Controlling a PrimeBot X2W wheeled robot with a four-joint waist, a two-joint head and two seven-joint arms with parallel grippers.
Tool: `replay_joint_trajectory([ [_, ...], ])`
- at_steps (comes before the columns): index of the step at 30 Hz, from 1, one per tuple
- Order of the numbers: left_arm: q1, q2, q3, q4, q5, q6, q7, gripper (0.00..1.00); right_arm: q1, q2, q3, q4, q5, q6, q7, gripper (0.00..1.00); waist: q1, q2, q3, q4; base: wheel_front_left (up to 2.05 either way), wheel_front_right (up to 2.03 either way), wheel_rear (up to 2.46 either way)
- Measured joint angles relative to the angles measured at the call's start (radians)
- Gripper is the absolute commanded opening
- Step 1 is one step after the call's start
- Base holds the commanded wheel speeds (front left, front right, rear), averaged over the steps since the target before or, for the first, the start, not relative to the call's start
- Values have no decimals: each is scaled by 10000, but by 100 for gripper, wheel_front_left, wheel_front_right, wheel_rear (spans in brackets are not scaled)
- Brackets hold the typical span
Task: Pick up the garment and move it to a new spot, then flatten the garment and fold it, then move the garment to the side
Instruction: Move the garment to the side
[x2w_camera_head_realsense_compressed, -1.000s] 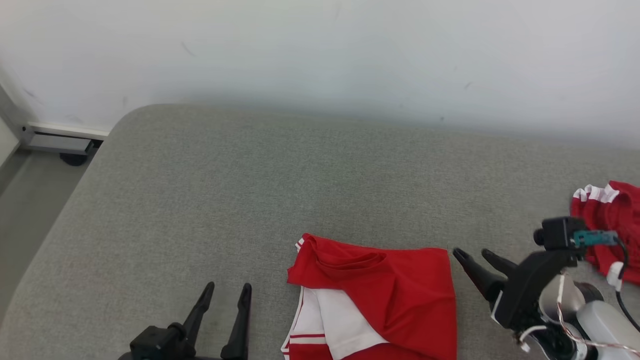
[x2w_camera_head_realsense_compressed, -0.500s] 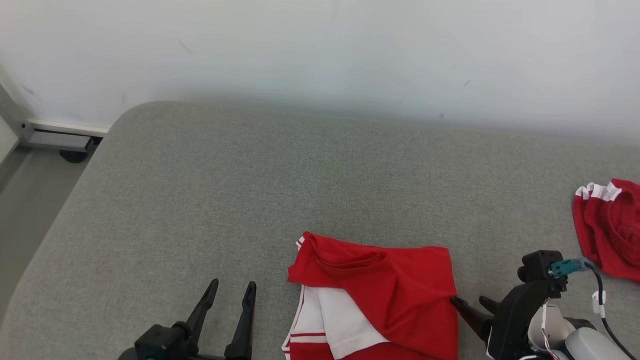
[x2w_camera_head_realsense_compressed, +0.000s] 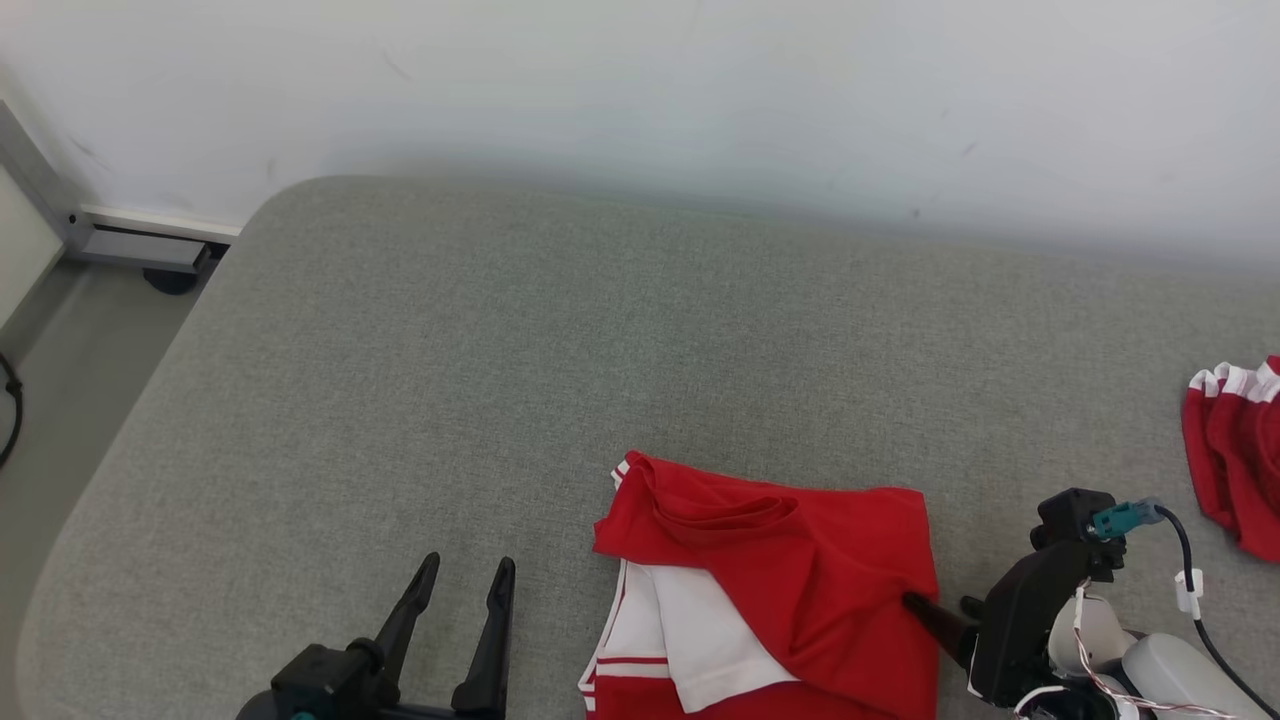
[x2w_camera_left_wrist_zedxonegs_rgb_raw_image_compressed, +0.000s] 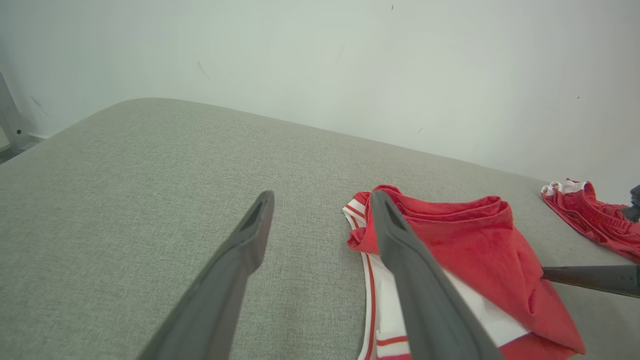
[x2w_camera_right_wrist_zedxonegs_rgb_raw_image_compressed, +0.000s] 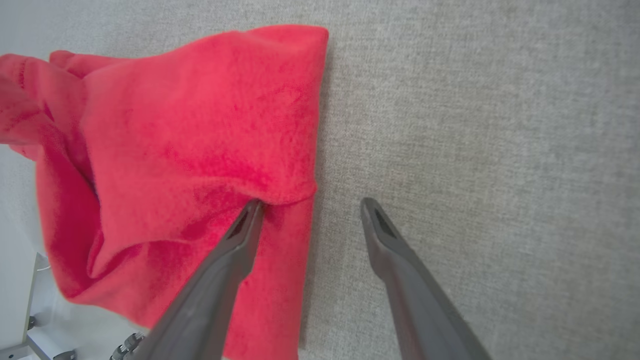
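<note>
A folded red garment (x2w_camera_head_realsense_compressed: 800, 590) with white panels and stripes lies on the grey upholstered surface (x2w_camera_head_realsense_compressed: 560, 380) near its front edge. The left wrist view has the garment (x2w_camera_left_wrist_zedxonegs_rgb_raw_image_compressed: 475, 245) to the right of my fingers. My right gripper (x2w_camera_head_realsense_compressed: 940, 602) is open at the garment's right edge. In the right wrist view the right gripper (x2w_camera_right_wrist_zedxonegs_rgb_raw_image_compressed: 311, 203) straddles that edge: one fingertip pushes into a fold of the red garment (x2w_camera_right_wrist_zedxonegs_rgb_raw_image_compressed: 175, 150), the other rests over bare fabric. My left gripper (x2w_camera_head_realsense_compressed: 468, 565) is open and empty, left of the garment, as the left wrist view of the left gripper (x2w_camera_left_wrist_zedxonegs_rgb_raw_image_compressed: 321, 197) confirms.
Another red and white piece of clothing (x2w_camera_head_realsense_compressed: 1240, 450) lies at the far right, also seen as a crumpled red heap (x2w_camera_left_wrist_zedxonegs_rgb_raw_image_compressed: 590, 215). A white wall (x2w_camera_head_realsense_compressed: 640, 90) backs the surface. Its rounded left corner drops to the floor (x2w_camera_head_realsense_compressed: 60, 360), where a metal rail (x2w_camera_head_realsense_compressed: 140, 245) runs.
The right gripper has come down and toward me along the garment's right edge; one fingertip now touches the cloth. The head camera has shifted slightly. The left gripper has held still.
</note>
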Motion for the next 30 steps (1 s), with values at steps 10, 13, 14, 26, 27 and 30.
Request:
replay_joint_trajectory([
  [10,-194,-96,40,29,-29,0,-2,100,-287,186,6,372,125,-71,305,49,0,0,226,84,0,0,0],
  [13,-198,-153,77,104,-52,0,-6,100,-371,374,35,456,385,10,441,0,0,0,256,78,0,0,0],
  [14,-198,-153,94,117,-75,0,-12,100,-447,424,59,520,387,17,443,0,0,0,255,59,0,0,0],
  [26,-184,-167,113,261,-119,-2,-42,100,-2060,-387,-525,602,385,328,531,0,0,0,46,-366,0,0,0],
  [27,-176,-167,117,261,-123,-2,-44,100,-2134,-453,-571,600,385,349,556,0,0,0,30,-411,0,0,0],
  [30,-142,-161,117,261,-130,-2,-48,100,-2309,-573,-654,587,385,384,617,0,0,0,-2,-561,0,0,0],
])
